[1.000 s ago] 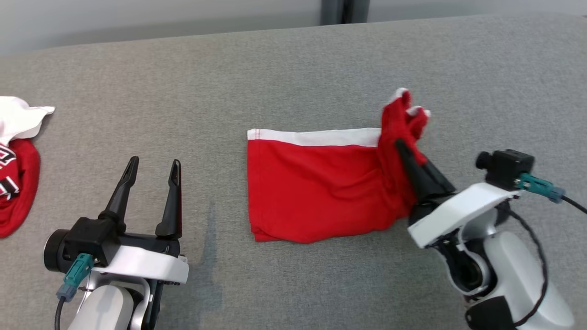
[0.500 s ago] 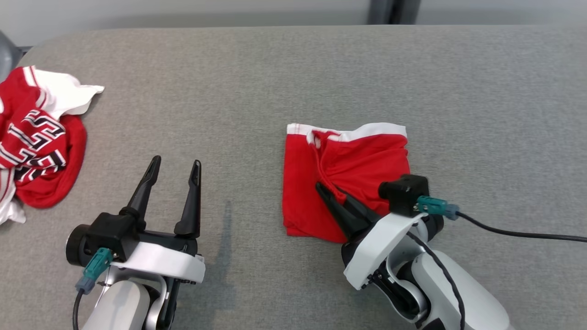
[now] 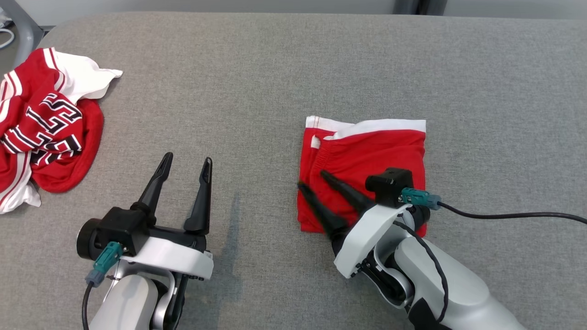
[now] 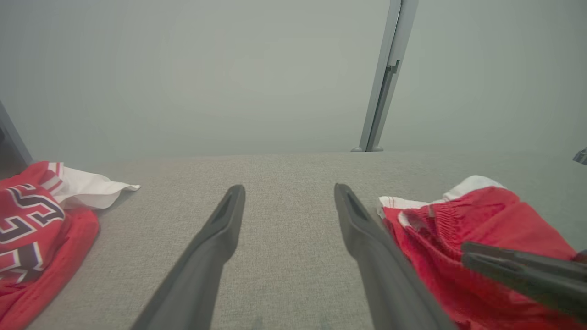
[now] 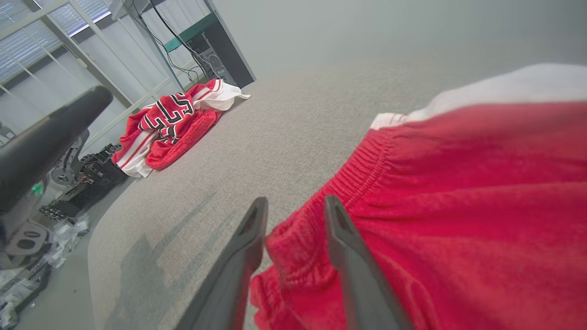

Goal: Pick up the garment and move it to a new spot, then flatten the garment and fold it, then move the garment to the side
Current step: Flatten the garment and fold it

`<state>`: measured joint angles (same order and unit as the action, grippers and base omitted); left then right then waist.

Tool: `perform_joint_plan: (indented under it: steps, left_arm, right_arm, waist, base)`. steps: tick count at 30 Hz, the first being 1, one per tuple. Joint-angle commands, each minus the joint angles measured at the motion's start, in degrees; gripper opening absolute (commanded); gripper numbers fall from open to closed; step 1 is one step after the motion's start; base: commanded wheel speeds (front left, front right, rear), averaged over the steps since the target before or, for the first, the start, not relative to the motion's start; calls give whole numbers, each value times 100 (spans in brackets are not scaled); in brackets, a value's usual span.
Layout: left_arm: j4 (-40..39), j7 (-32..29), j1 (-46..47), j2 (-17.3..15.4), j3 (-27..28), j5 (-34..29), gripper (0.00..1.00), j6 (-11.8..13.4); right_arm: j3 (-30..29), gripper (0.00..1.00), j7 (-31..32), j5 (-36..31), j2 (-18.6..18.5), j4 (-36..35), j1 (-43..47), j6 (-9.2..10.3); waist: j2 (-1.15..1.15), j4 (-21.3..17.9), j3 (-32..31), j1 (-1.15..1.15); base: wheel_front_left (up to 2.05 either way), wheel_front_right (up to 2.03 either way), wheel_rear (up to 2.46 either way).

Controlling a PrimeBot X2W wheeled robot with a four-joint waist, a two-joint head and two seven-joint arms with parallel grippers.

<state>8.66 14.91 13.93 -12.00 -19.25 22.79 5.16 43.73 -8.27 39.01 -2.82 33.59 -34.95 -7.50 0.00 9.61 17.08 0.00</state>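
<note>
The garment (image 3: 367, 146), red shorts with a white band, lies folded into a near square on the grey padded surface (image 3: 257, 78). My right gripper (image 3: 312, 180) hovers over its left edge with the fingers spread. In the right wrist view the elastic waistband edge of the garment (image 5: 458, 183) bulges between the parted fingers of my right gripper (image 5: 296, 204). My left gripper (image 3: 188, 158) stands open and empty to the left of the garment, clear of it. From the left wrist, my left gripper (image 4: 289, 189) has the garment (image 4: 458, 220) at its right, and the right gripper's fingers (image 4: 523, 270) lie across the cloth.
A crumpled red and white jersey (image 3: 41, 128) with black lettering lies at the surface's far left corner, also the jersey (image 4: 27, 215) (image 5: 169, 119). Bare grey surface stretches between the two garments. A black cable (image 3: 504, 214) trails right from the right wrist.
The right gripper carried the garment's raised right end over to the left, folding it in half, then its fingers parted. The head camera shifted. The left gripper kept still.
</note>
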Motion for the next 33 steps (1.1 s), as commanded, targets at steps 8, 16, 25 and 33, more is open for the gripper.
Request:
perform_joint_plan:
  steps: [8, 16, 25, 33]
  left_arm:
    - [46, 29, 85, -52, 153, -91, 100, 29]
    - [-1, 30, -74, -115, 340, -57, 100, 97]
    - [-114, 31, -323, -222, 636, -5, 100, 282]
    - [-207, -2, -651, -317, 703, 89, 100, 332]
  right_arm:
    - [163, 100, -540, 27, -29, -223, -220, 2]
    - [-1286, 100, -695, -972, -36, -699, 335, 2]
    - [-3097, 100, -667, -1950, -254, -1405, 1407, 2]
    - [-3705, 100, -253, -2320, -223, -2053, 2133, 2]
  waist:
    - [0, -206, -16, 0]
    - [0, -504, -229, 0]
    - [0, -689, -497, 0]
    - [0, -738, -872, 0]
  base:
    - [0, 0, 0]
    - [0, 0, 0]
    - [0, 0, 0]
    - [0, 0, 0]
